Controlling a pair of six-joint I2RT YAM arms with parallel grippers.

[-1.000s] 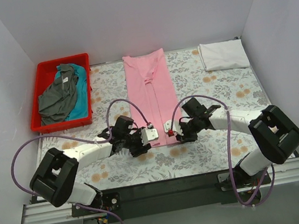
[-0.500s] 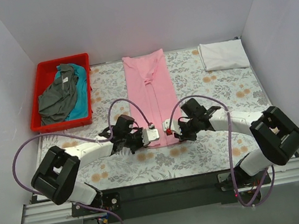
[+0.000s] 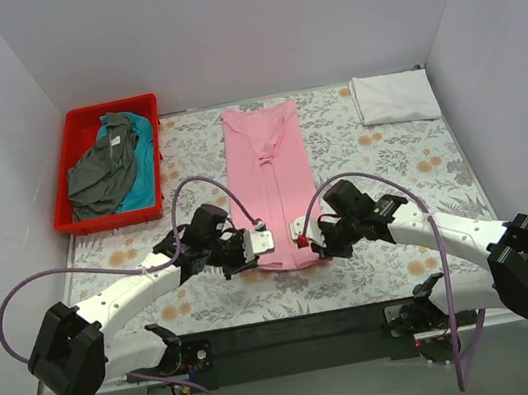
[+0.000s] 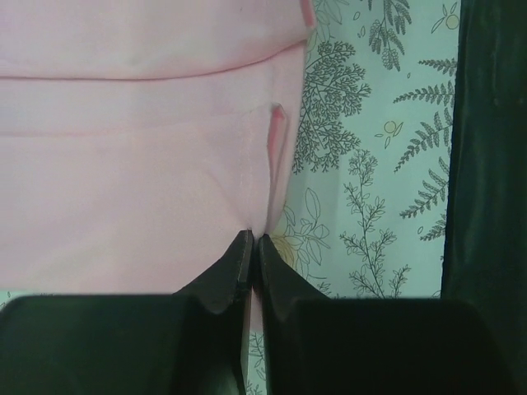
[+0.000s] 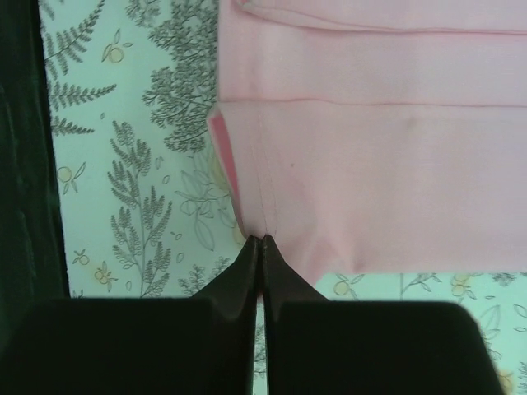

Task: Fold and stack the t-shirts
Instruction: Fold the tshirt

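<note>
Pink t-shirt (image 3: 271, 181), a long folded strip right of red bin (image 3: 107, 106): left gripper (image 3: 254, 243) and right gripper (image 3: 304, 239) just pinched shut on its hem corners; strip slid hemward. Crosswise fold likely next.

Caught a plain light pink t-shirt (image 3: 269, 181), deeper pink at one folded edge. Spotted a plain white t-shirt (image 3: 394, 97), a dark grey t-shirt (image 3: 98, 175), a teal t-shirt (image 3: 145, 172), and a bright red bin (image 3: 79, 119). Saw grey ferns and little orange blooms printed over the pale tablecloth (image 3: 359, 156). Noted black fingers (image 4: 229, 276), white-and-black arms (image 3: 132, 288).
</note>
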